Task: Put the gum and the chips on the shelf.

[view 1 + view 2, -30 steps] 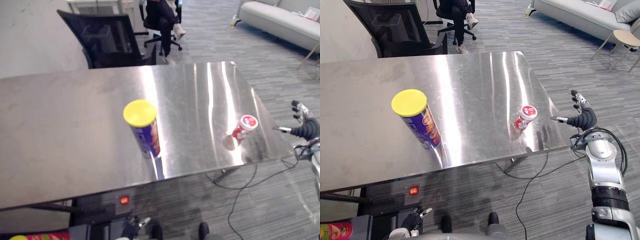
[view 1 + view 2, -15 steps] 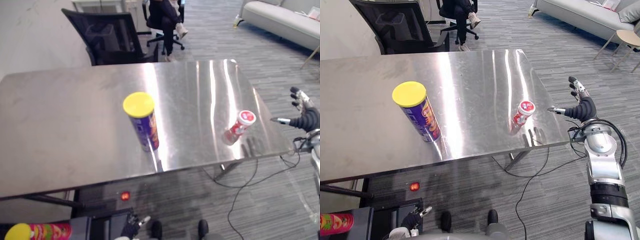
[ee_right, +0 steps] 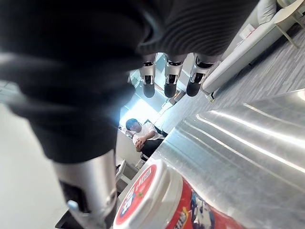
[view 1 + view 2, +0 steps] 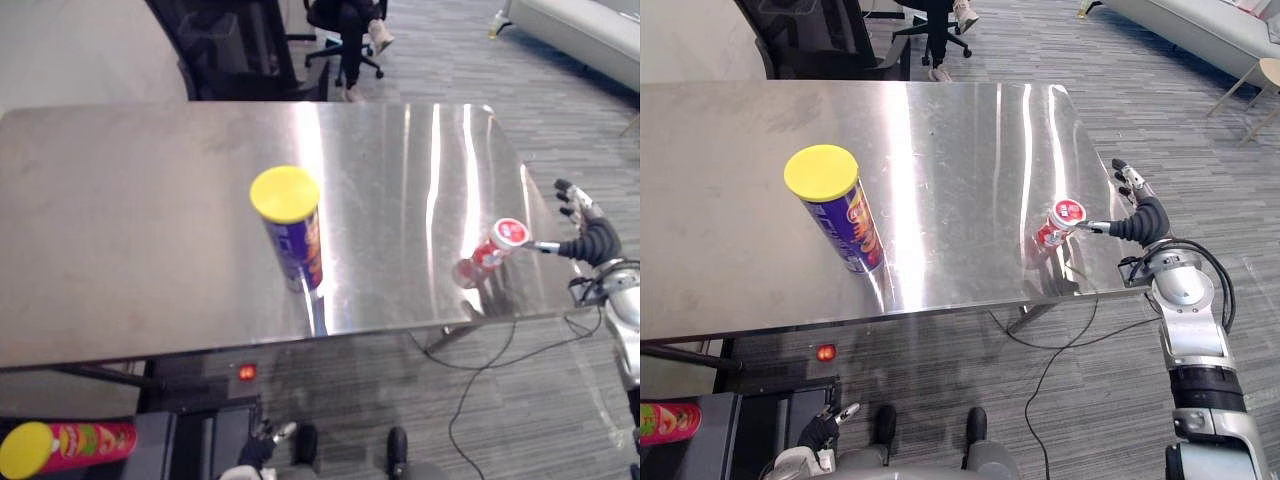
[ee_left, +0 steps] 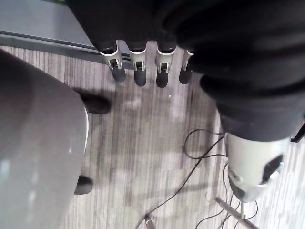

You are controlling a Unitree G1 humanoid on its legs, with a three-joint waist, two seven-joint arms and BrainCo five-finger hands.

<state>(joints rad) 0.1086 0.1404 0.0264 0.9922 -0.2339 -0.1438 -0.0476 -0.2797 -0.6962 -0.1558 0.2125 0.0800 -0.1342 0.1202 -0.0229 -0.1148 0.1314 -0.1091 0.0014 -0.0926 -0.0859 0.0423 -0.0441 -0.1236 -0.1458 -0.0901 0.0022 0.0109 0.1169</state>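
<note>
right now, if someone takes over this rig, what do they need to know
Right hand: open, at the table's right edge, thumb reaching to the gum tub's lid, fingers straight, no grip yet.
Left hand: open, holding nothing, hanging low over the floor.
Chips can: upright near the middle of the steel table, untouched.
A red can with a yellow lid stands low at the left, below table level.
Done: nothing; gum and chips are both on the table.
Left: close on the gum, carry it to the shelf, then do the same with the chips.
</note>
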